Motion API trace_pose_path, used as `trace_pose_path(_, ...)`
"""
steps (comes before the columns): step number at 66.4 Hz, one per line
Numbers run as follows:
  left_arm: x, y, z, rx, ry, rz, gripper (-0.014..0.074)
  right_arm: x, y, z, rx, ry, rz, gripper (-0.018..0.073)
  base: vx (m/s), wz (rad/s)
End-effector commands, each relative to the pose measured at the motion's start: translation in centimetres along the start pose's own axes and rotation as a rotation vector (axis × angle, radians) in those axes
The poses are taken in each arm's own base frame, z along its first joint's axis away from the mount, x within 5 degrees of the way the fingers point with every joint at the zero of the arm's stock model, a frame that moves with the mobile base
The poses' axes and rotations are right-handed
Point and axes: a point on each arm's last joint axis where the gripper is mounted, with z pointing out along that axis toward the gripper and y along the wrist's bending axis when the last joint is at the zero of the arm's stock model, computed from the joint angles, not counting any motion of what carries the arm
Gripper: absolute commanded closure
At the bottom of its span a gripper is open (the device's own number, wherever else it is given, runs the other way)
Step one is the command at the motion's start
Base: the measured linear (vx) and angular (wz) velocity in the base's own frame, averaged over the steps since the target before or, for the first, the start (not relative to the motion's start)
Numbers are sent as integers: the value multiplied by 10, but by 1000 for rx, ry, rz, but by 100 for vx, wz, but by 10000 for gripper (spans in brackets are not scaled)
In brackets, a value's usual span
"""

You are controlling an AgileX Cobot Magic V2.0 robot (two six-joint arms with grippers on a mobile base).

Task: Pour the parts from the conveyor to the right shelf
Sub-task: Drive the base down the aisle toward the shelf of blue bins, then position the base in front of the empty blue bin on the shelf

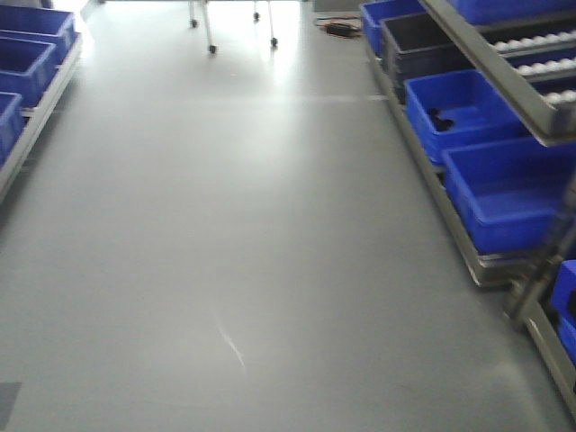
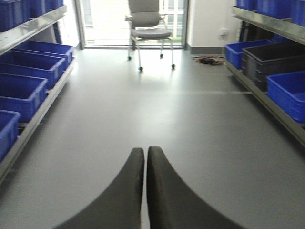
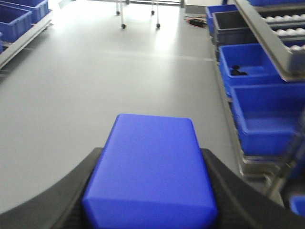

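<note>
My right gripper (image 3: 151,191) is shut on a bright-blue plastic part (image 3: 151,167), held between its two dark fingers (image 3: 81,186) above the grey floor. My left gripper (image 2: 145,155) is shut and empty, its fingertips together, pointing down the aisle. The right shelf (image 1: 531,67), a steel flow rack with white rollers, stands at the right; it also shows in the right wrist view (image 3: 281,33). Big blue crates (image 1: 504,193) sit under it on the lower level. The conveyor is out of view. Neither gripper shows in the front view.
A second rack with blue crates (image 2: 21,93) lines the left side of the aisle. A grey wheeled chair (image 2: 147,28) stands at the far end by a bright doorway. A dark grey crate (image 1: 423,45) sits among the blue ones on the right. Cables (image 1: 340,27) lie on the floor.
</note>
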Motion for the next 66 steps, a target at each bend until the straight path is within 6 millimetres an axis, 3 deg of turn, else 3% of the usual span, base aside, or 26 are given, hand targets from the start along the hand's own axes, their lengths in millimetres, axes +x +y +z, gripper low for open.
trace_pose_path(1, -12, -1, -1, 6, -77, -16, 603, -16, -3, -2, 33, -93, -4, 564, 48, 44)
trace_pose_path(66, -12, -1, -1, 6, -77, -16, 603, -16, -3, -2, 33, -93, -4, 564, 34, 90)
